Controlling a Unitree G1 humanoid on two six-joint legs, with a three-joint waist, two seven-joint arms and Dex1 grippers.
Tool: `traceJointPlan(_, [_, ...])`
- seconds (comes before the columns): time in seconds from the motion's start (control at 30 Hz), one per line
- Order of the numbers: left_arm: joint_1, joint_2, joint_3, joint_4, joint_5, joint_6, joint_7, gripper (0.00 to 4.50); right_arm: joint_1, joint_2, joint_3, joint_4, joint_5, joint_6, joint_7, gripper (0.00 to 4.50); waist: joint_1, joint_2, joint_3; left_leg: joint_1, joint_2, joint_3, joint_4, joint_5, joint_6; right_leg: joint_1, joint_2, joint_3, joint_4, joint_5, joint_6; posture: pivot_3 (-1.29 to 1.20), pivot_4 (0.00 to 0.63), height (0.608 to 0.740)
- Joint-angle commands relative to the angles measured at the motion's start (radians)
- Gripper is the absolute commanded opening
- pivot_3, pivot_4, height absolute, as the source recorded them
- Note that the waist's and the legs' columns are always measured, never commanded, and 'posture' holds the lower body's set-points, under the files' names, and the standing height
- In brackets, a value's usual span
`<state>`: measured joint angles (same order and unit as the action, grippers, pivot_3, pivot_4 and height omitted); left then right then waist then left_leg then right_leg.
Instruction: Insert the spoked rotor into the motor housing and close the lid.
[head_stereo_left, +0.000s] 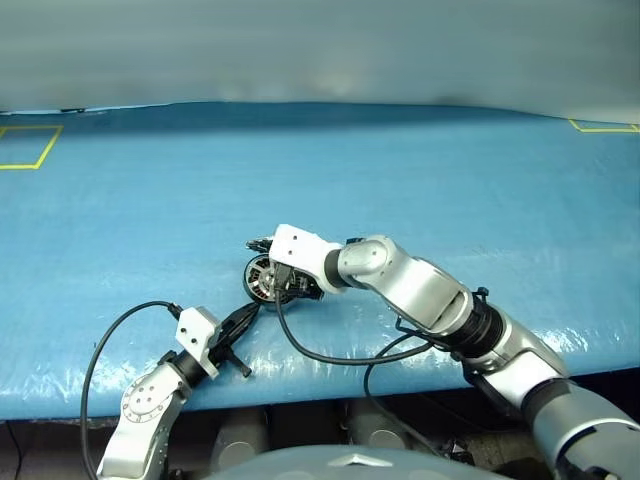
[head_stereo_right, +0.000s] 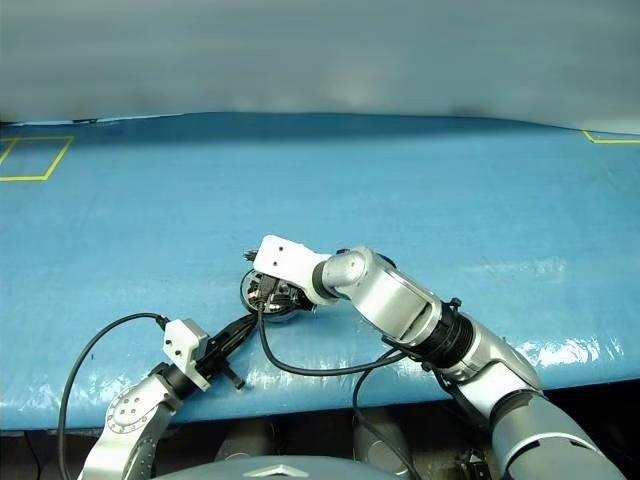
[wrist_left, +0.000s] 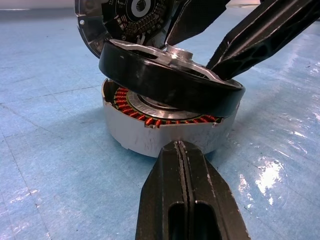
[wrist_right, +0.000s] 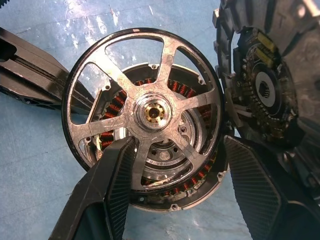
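Silver-grey arms with black joint rings, white wrist blocks, loose black cables; each end effector (head_stereo_left: 234, 335) has black, seemingly ribbed fingers (wrist_right: 117, 187).

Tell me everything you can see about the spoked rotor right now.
The spoked rotor is a black-rimmed wheel with silvery metal spokes and a hub with a brassy centre. It sits tilted on top of the motor housing, not yet seated: one edge is raised, the other dips into the ring over the coppery windings. The right gripper straddles it, fingers either side of the rim; whether they press it is unclear. The lid leans close beside it.
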<state>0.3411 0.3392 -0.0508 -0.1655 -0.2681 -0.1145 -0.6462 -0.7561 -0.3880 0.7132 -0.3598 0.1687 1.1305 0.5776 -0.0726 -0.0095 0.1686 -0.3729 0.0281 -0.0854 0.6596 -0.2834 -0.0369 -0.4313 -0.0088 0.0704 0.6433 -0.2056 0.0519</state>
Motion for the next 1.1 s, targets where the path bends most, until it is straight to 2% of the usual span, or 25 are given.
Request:
traceJointPlan(0.03, [-0.004, -0.003, -0.007, -0.011, 0.009, -0.003, 0.006, 0.00, 0.001, -0.002, -0.001, -0.023, -0.004, -0.041, 0.024, 2.97, 0.001, 0.000, 0.000, 0.000, 0.000, 0.000, 0.000, 0.000, 0.000, 0.000, 0.000, 0.000, 0.000, 0.000, 0.000, 0.00, 0.150, 0.740])
traceJointPlan(0.43, [-0.004, -0.011, -0.007, -0.011, 0.018, 0.003, 0.019, 0.00, 0.007, -0.030, 0.036, -0.006, -0.035, -0.140, 0.103, 2.97, 0.004, 0.000, 0.000, 0.000, 0.000, 0.000, 0.000, 0.000, 0.000, 0.000, 0.000, 0.000, 0.000, 0.000, 0.000, 0.00, 0.150, 0.740])
traceJointPlan(0.47, [-0.004, -0.012, -0.007, -0.010, 0.018, 0.003, 0.019, 0.00, 0.007, -0.029, 0.036, -0.004, -0.036, -0.140, 0.105, 2.69, 0.004, 0.000, 0.000, 0.000, 0.000, 0.000, 0.000, 0.000, 0.000, 0.000, 0.000, 0.000, 0.000, 0.000, 0.000, 0.00, 0.150, 0.740])
traceJointPlan(0.53, [-0.004, -0.014, -0.007, -0.008, 0.018, 0.001, 0.019, 0.00, 0.009, -0.025, 0.033, 0.001, -0.040, -0.136, 0.107, 2.39, 0.004, 0.000, 0.000, 0.000, 0.000, 0.000, 0.000, 0.000, 0.000, 0.000, 0.000, 0.000, 0.000, 0.000, 0.000, 0.00, 0.150, 0.740])
traceJointPlan(0.67, [-0.004, -0.017, -0.007, -0.004, 0.020, -0.002, 0.020, 0.00, 0.015, -0.023, 0.028, 0.011, -0.047, -0.131, 0.114, 1.10, 0.005, 0.000, 0.000, 0.000, 0.000, 0.000, 0.000, 0.000, 0.000, 0.000, 0.000, 0.000, 0.000, 0.000, 0.000, 0.00, 0.150, 0.740])
traceJointPlan(1.1, [-0.008, -0.017, -0.002, 0.012, 0.022, -0.010, 0.011, 0.00, 0.004, -0.024, 0.011, -0.046, -0.074, -0.068, 0.086, 1.06, 0.005, 0.000, 0.000, 0.000, 0.000, 0.000, 0.000, 0.000, 0.000, 0.000, 0.000, 0.000, 0.000, 0.000, 0.000, 0.00, 0.150, 0.740])
